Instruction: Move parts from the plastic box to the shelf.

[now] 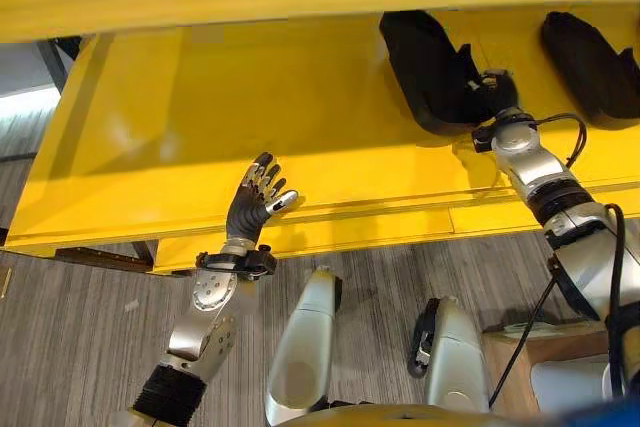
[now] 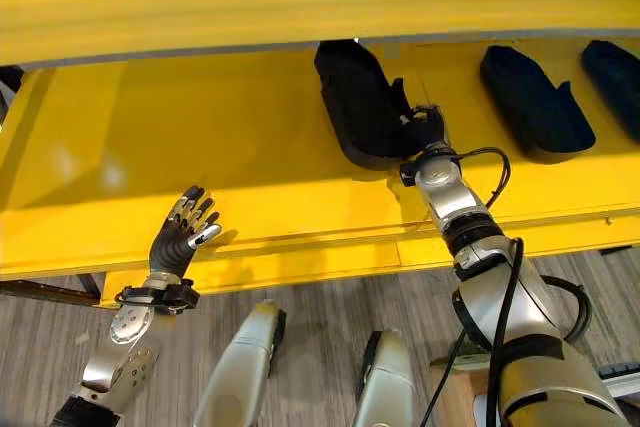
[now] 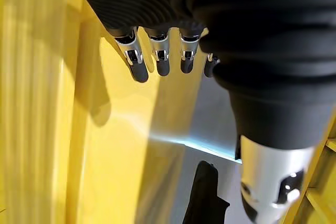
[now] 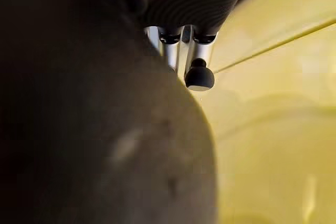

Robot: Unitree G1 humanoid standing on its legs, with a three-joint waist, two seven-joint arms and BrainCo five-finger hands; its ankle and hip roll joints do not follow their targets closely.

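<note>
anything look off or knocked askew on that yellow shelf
Nothing stands out. The black parts lie side by side on the yellow shelf, similarly angled. The right hand is at the nearest part, its grip unclear; the left hand hovers open at the shelf's front edge.

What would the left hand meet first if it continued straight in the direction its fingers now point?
Probably just the bare yellow shelf. The left hand, fingers open, points over its front edge, and no black part lies ahead, though depth is uncertain.
</note>
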